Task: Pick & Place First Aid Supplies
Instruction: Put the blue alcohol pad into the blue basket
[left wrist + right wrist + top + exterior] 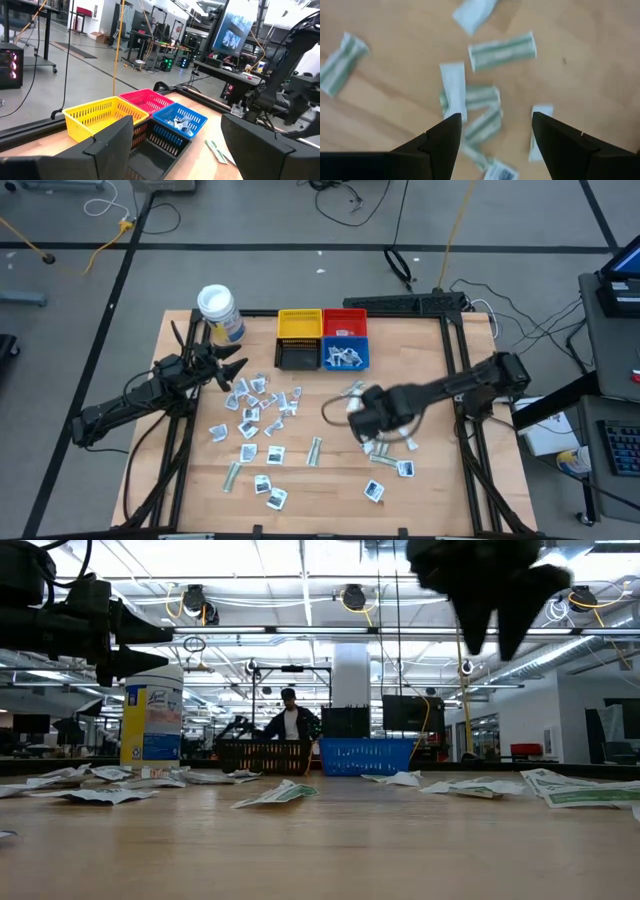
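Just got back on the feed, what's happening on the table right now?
The right tool hangs open over a cluster of small flat white and green-striped packets on the right side of the wooden table, holding nothing. The left tool waits open near the white-lidded round jar. Many packets lie scattered across the middle of the table. The blue square bin already holds some packets; the black bin looks empty.

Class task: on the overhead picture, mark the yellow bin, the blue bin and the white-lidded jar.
yellow bin (pixel 299 317): high view, on its rear rim.
blue bin (pixel 366 354): high view, on its right wall.
white-lidded jar (pixel 214 301): high view, on its lid.
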